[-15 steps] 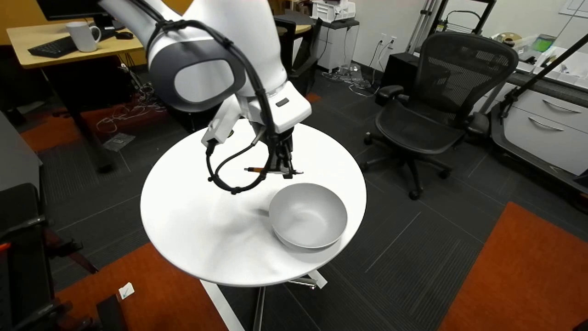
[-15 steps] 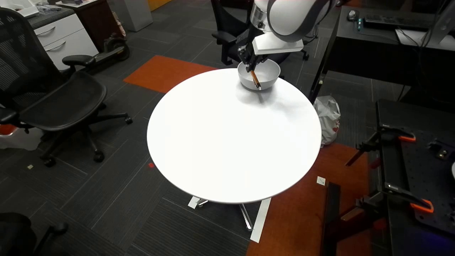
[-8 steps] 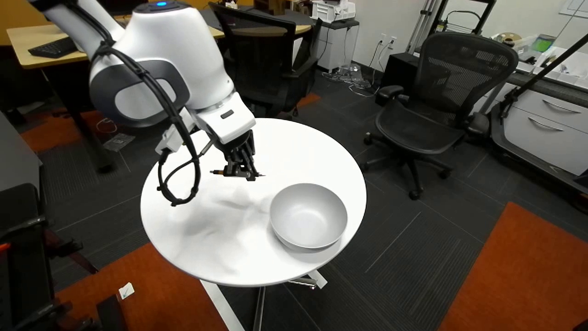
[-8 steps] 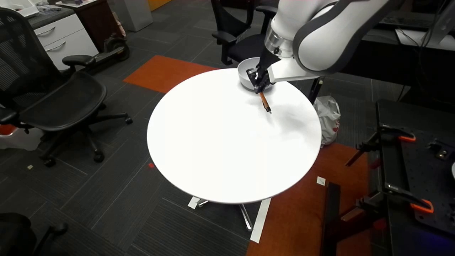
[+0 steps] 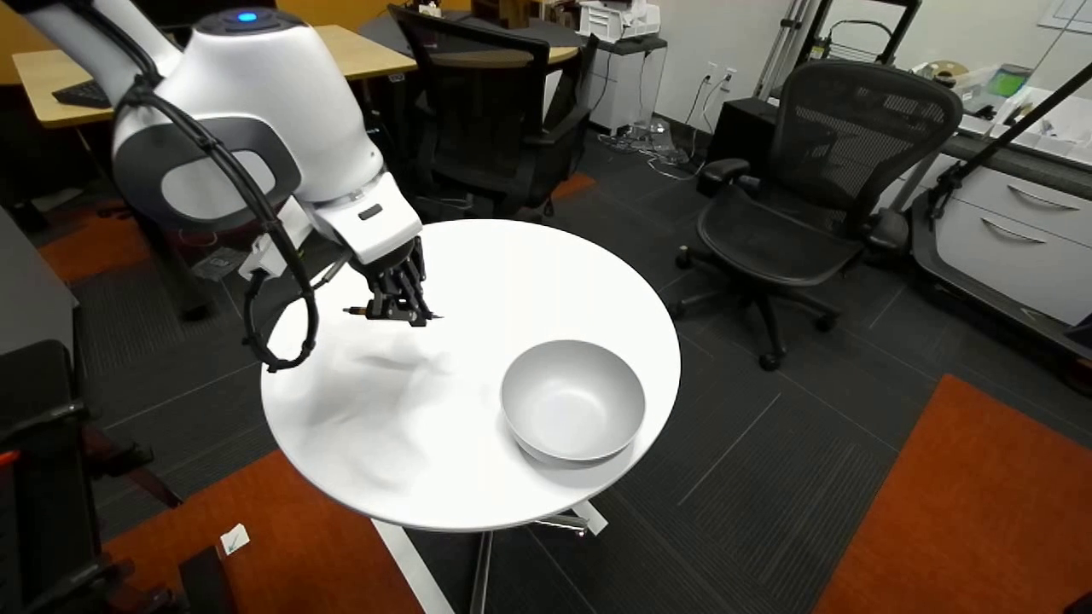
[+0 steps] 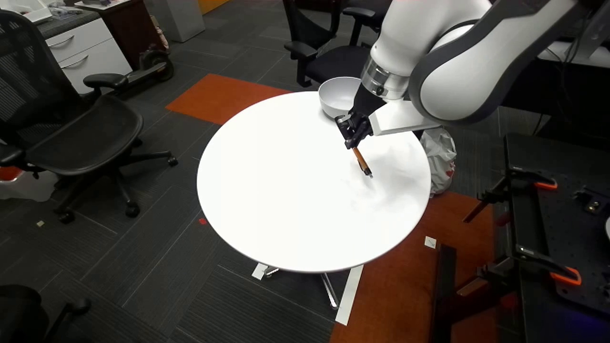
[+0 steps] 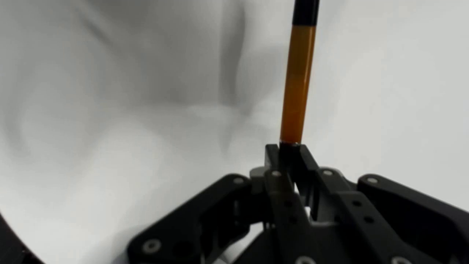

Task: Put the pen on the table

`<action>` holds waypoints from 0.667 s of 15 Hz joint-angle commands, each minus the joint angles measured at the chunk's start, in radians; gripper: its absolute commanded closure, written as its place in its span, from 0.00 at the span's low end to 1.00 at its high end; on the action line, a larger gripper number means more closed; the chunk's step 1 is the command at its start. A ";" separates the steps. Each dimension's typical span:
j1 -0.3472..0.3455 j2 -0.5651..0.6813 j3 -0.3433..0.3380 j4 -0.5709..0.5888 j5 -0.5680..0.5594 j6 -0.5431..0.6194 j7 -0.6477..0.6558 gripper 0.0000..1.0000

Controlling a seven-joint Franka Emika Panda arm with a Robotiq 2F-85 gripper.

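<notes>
– Let us go from left to right for you. At the left of an exterior view there is a wooden desk [image 5: 43,70] with a keyboard [image 5: 83,94] on it, and your robot arm [image 5: 264,94] hides a part of both.

– Next comes your pen [image 5: 357,311], which you hold with the gripper [image 7: 289,149]. Its orange and black end comes out on the left side, and its thin tip on the right side.

– And how are your jaws?

– They are pressed together on the pen. In the wrist view you can see that only its thickness lies between the fingers [image 7: 272,156], where its orange part ends.

– So you have the pen in the air, above the round white table [image 5: 546,281] and apart from its top. A soft shadow [image 5: 392,362] lies on the surface below.

– Behind the table you can notice a black chair [image 5: 486,107]. More to the right, near the edge of the table, a grey bowl [image 5: 572,396] stands upright, and your gripper is apart from it.

– Farther right, away from the table, you have another chair [image 5: 776,239], with a mesh back. After it, close to the right edge of the view, you find some pale drawers [image 5: 1028,264] with metal handles.
</notes>
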 commanded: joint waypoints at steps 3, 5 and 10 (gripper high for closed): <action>-0.009 0.002 0.079 0.003 0.040 -0.016 -0.040 0.97; -0.012 0.015 0.108 0.014 0.044 -0.018 -0.046 0.97; -0.015 0.053 0.153 0.045 0.053 -0.026 -0.052 0.97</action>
